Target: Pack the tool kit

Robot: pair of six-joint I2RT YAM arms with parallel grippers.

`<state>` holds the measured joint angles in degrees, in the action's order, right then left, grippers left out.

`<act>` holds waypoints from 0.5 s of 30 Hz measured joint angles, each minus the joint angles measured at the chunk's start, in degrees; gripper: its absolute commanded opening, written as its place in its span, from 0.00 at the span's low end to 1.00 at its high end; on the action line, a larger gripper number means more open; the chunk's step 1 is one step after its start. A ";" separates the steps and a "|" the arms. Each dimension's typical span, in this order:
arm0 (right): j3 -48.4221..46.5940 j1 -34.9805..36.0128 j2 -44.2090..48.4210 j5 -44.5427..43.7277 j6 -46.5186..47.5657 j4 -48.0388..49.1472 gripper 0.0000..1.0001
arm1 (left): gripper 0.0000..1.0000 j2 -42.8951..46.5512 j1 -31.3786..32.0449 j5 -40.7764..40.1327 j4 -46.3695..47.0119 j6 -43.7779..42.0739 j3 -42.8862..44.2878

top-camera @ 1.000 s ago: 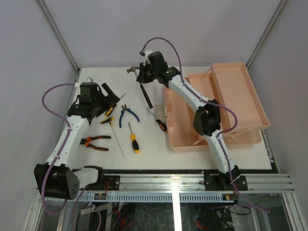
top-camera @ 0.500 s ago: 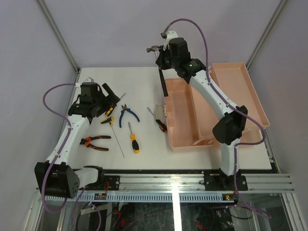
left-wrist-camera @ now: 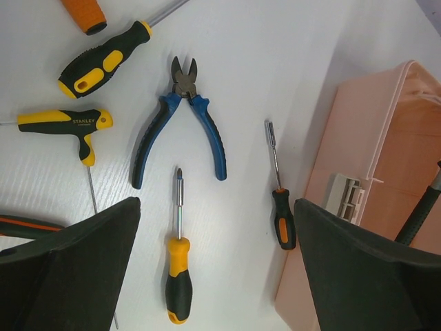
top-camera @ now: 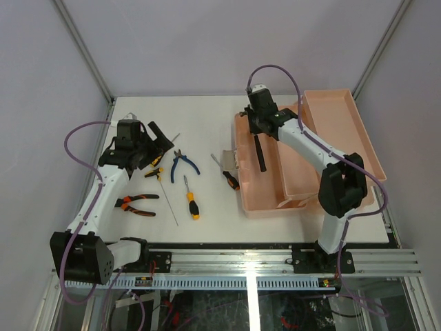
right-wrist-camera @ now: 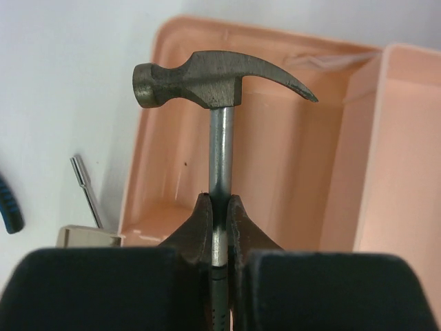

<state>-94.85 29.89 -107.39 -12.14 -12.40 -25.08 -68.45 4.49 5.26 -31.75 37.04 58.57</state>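
Since the earlier frame the hammer (right-wrist-camera: 219, 138) has been carried from the back middle of the surface (top-camera: 207, 117), lifted high and brought down over the open toolbox (top-camera: 265, 207). The left arm has scarcely shifted.

The hammer is gripped by its steel shaft, just below the head, in the right jaws, which are closed tight on it. Its black handle hangs into the main compartment. Whether the handle touches the floor of the box cannot be told.

The left jaws stand wide and empty above the blue pliers (left-wrist-camera: 180, 131) and the yellow-black screwdriver (left-wrist-camera: 178, 276). Both lie unpacked on the surface, as do the orange pliers (top-camera: 136, 205).

The step in hand is judged to be the stowing of the hammer. A further lowering is called for, with the handle laid flat along the compartment and kept clear of its walls, before the grip is released.
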 measured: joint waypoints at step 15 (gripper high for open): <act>14.05 -0.20 2.45 -1.84 -4.26 1.79 0.00 | 0.92 1.16 0.61 0.37 0.04 -2.36 4.57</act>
<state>-80.79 29.69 -104.95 -13.98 -16.67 -23.29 -67.29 5.10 5.63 -31.70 34.68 63.13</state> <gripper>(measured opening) 0.055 0.917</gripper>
